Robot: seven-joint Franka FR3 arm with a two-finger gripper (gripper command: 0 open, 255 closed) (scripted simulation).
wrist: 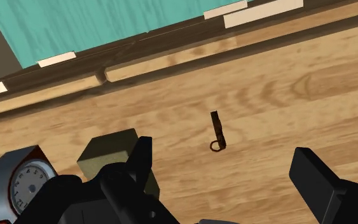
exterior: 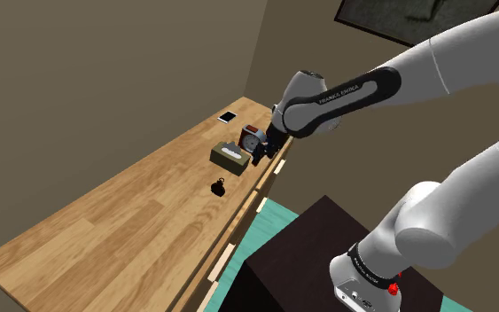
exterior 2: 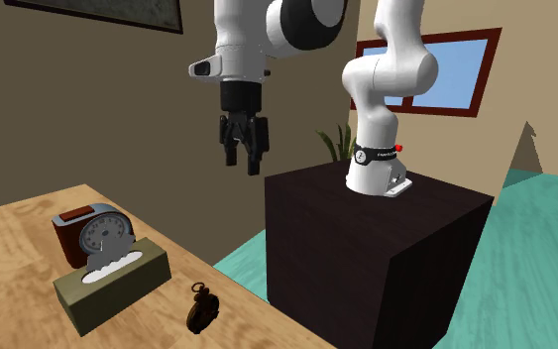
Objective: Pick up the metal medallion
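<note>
The small, dark-brown round medallion (exterior 2: 202,310), topped by a little ring, is standing on its edge on the light wooden tabletop (exterior 2: 9,228), near the olive-green tissue box (exterior 2: 118,283). The all-black two-finger gripper (exterior 2: 245,151) is hanging well above it, fingers spread apart, gripping nothing.

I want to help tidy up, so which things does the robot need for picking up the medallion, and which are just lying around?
For the job: the dark medallion; the open pincer.
Just lying about: the clock; the olive tissue box beside it; the small white-rimmed black flat slab farther along.
</note>
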